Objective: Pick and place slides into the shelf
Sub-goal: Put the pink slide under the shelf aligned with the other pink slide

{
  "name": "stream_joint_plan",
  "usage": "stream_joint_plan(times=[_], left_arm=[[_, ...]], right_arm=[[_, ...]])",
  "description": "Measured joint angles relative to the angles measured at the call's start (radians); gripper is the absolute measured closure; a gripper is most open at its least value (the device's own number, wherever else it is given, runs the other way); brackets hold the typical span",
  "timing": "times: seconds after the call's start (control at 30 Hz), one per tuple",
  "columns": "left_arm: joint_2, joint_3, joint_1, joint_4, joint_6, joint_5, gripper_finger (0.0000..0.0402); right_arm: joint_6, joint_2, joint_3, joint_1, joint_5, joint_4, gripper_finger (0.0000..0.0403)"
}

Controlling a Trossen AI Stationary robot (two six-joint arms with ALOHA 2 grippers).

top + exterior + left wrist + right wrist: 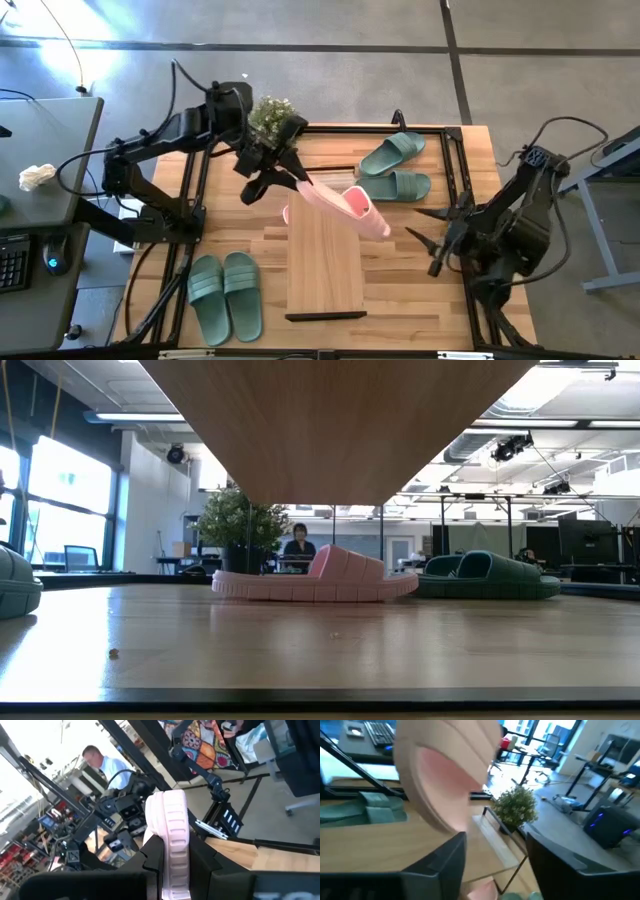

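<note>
An open workshop with ceiling lights and tall windows lies beyond the wooden table (420,285), where a person (298,546) sits far back. No writing is readable. The shelf (324,265) stands mid-table. The left gripper (283,182) pinches a pink slide (345,206) by one end, above the shelf's far end. The right gripper (428,228) hangs beside it with jaws spread, apparently touching nothing. Another pink slide (318,582) lies under the shelf; green pairs (225,296) (396,168) rest on the table.

grey floor (330,90), bright windows (62,500)
</note>
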Motion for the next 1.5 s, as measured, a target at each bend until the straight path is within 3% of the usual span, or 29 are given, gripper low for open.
stream_joint_plan(times=[0.2, 0.57, 0.93, 1.07, 1.3, 1.5], left_arm=[[-0.002, -0.040, 0.001, 0.113, -0.033, -0.001, 0.0363], [-0.002, -0.042, 0.014, 0.119, -0.057, -0.016, 0.0363], [-0.002, -0.041, 0.013, 0.120, -0.059, -0.015, 0.0363], [-0.002, -0.041, 0.013, 0.120, -0.060, -0.015, 0.0363], [-0.001, -0.041, 0.013, 0.119, -0.060, -0.016, 0.0358], [-0.001, -0.041, 0.013, 0.114, -0.059, -0.029, 0.0352]], right_arm=[[-0.209, 0.082, 0.000, -0.054, -0.011, 0.100, 0.0170], [-0.237, 0.109, 0.000, -0.082, 0.027, 0.135, 0.0197], [-0.427, 0.108, 0.000, -0.164, 0.011, 0.270, 0.0201], [-0.435, 0.108, 0.000, -0.163, 0.012, 0.279, 0.0238], [-0.438, 0.108, 0.000, -0.163, 0.011, 0.277, 0.0377], [-0.446, 0.108, 0.000, -0.163, 0.028, 0.271, 0.0386]])
